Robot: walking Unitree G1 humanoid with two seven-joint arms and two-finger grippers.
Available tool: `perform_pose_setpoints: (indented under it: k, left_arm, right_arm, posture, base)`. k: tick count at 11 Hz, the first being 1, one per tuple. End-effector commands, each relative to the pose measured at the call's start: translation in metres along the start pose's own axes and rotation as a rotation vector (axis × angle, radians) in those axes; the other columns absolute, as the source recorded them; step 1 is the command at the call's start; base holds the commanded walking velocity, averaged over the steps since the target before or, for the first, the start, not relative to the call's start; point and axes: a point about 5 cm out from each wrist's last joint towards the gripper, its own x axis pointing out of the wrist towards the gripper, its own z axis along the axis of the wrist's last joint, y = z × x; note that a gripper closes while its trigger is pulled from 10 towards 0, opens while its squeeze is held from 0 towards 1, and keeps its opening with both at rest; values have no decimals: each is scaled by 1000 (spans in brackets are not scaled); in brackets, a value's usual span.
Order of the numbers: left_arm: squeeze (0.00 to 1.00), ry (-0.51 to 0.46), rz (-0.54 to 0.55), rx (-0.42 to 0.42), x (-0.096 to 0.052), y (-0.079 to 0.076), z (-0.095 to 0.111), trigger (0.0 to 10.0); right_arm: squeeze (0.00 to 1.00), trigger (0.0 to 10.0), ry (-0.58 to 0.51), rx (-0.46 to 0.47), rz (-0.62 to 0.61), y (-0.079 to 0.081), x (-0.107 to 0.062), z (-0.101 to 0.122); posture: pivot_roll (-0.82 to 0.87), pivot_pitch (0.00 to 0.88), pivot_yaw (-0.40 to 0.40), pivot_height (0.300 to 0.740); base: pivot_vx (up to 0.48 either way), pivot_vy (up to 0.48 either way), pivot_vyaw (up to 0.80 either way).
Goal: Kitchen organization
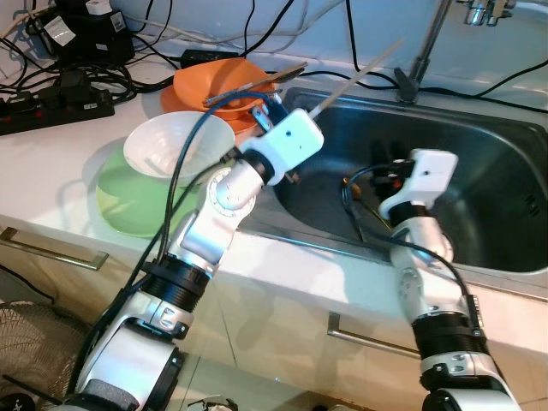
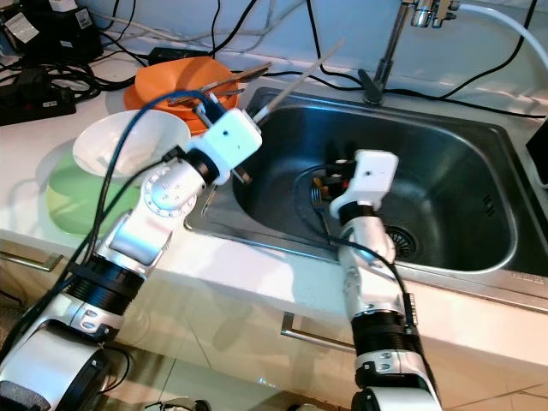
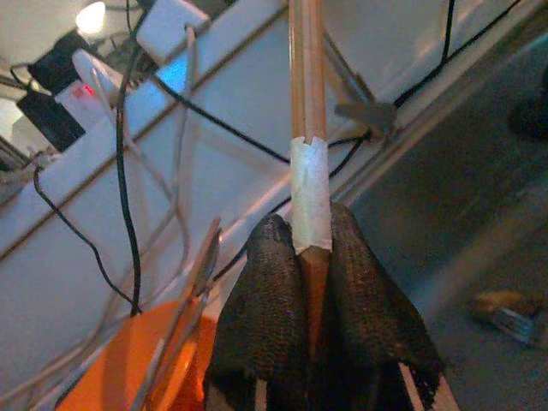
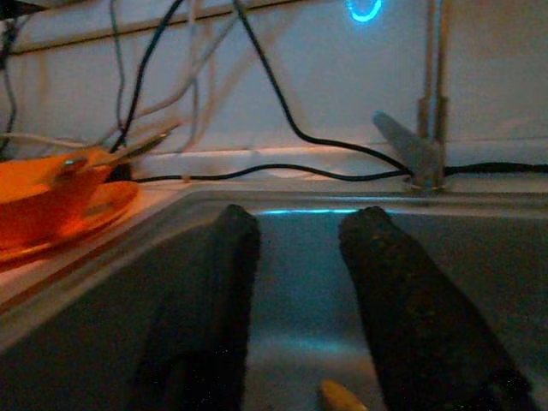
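chopsticks [image 3: 306,111], a taped pair, sit pinched between the two fingers of my left tool [image 3: 310,282], which is closed on their lower end so the long shafts stick up and out over the back corner of the sink [image 1: 479,163], toward the faucet [image 1: 425,51]. i hold them near the butt end, i think, so the free length stays clear of the bowls. just beside that tool, on the desk [image 1: 60,154], an orange bowl [image 1: 214,86] holds more utensils laid across its rim, and nearer me a white bowl [image 1: 171,145] rests on a green plate [image 1: 128,201]. the orange bowl looks like the collecting place, so i judge the chopsticks are meant to join what lies there.

my right tool [image 4: 295,300] is above the sink basin with its fingers apart and nothing between them. a small yellowish object [image 4: 342,396] lies on the sink floor below it; i cannot tell what it is. cables trail along the back wall behind the desk, near enough to snag the raised shafts.
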Motion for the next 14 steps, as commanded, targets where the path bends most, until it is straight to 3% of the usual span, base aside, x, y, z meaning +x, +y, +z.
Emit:
perform_pose_setpoints:
  k: [1, 3, 6, 7, 8, 10, 11, 14]
  left_arm:
    - [0, 4, -3, 19, 1, -5, -1, 10000]
    - [0, 11, -15, 12, 1, -12, -3, 10000]
    - [0, 18, -31, 25, 2, -17, -4, 10000]
    - [0, 19, -36, 27, 2, -19, -4, 10000]
    - [0, 16, -49, 29, 3, -23, -3, 10000]
    - [0, 26, -73, 48, 5, -26, -3, 10000]
    - [0, 32, -83, 49, 5, -27, -3, 10000]
    - [0, 28, -84, 39, 6, -28, -2, 10000]
  right_arm:
    - [1000, 10000, 94, 59, -106, -20, -13, -20]
    - [1000, 10000, 41, 139, -142, -26, -4, -4]
    - [1000, 10000, -52, 380, -179, -26, 10, 25]
    - [63, 10000, -74, 419, -160, -21, 13, 33]
    - [0, 10000, -113, 482, -127, -15, 18, 48]
    - [0, 10000, -161, 609, -143, -13, 23, 65]
    - [0, 10000, -223, 663, -102, -7, 26, 87]
    - [0, 10000, -227, 707, -84, -2, 25, 93]
  posture:
    - [76, 72, 45, 740]
    - [69, 74, 46, 740]
    - [69, 75, 46, 740]
    - [67, 76, 47, 740]
    - [69, 78, 45, 740]
    - [71, 80, 45, 740]
    - [68, 80, 45, 740]
    - [71, 82, 45, 740]
  base:
    - [0, 0, 0]
    - [0, 0, 0]
    - [0, 0, 0]
    - [0, 0, 0]
    - [0, 0, 0]
    - [0, 0, 0]
    - [0, 0, 0]
    - [0, 0, 0]
